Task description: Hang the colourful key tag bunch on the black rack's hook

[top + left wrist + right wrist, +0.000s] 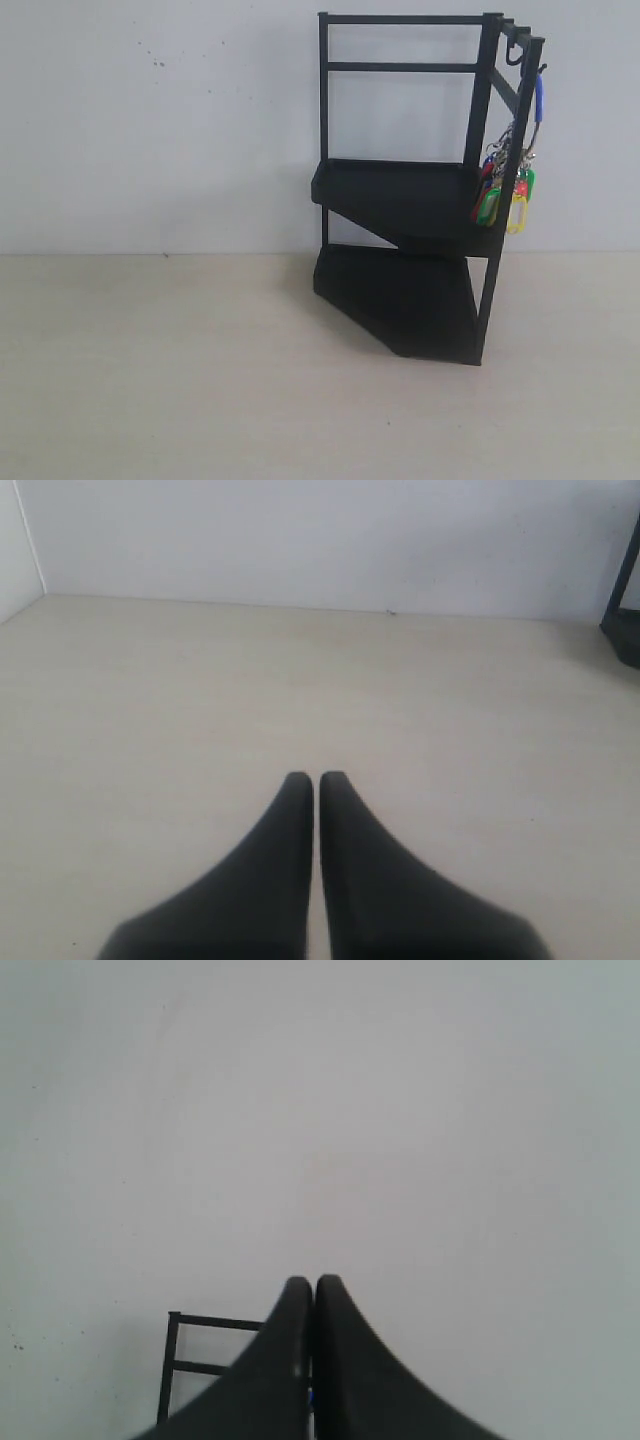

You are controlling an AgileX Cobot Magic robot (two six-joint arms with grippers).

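Exterior view: a black rack (pixel 400 195), a tall corner shelf with two angular shelves, stands on a pale bench (pixel 150 380) against a white wall (pixel 150 120). The colourful key tag bunch (pixel 505 190) hangs beside the rack's front corner post, level with the upper shelf. Its blue loop (pixel 540 98) runs up to the hook (pixel 542 69) at the top of that post. The loop appears to carry the whole weight, so the green, yellow and red tags dangle freely against the post. No arm appears near the rack. Judged from this, the hanging looks done.

Left wrist view: the left gripper (pixel 316 778) hovers over bare bench well away from the rack, its jaws pressed together and holding nothing. Only a sliver of the rack (pixel 625 630) shows at the frame's edge. This arm looks parked clear of the work.

Right wrist view: the right gripper (pixel 314 1282) faces the white wall, jaws pressed together, with nothing visibly pinched. The rack's top rails (pixel 215 1322) show just beyond the jaws, so this gripper sits high, near the rack's top.
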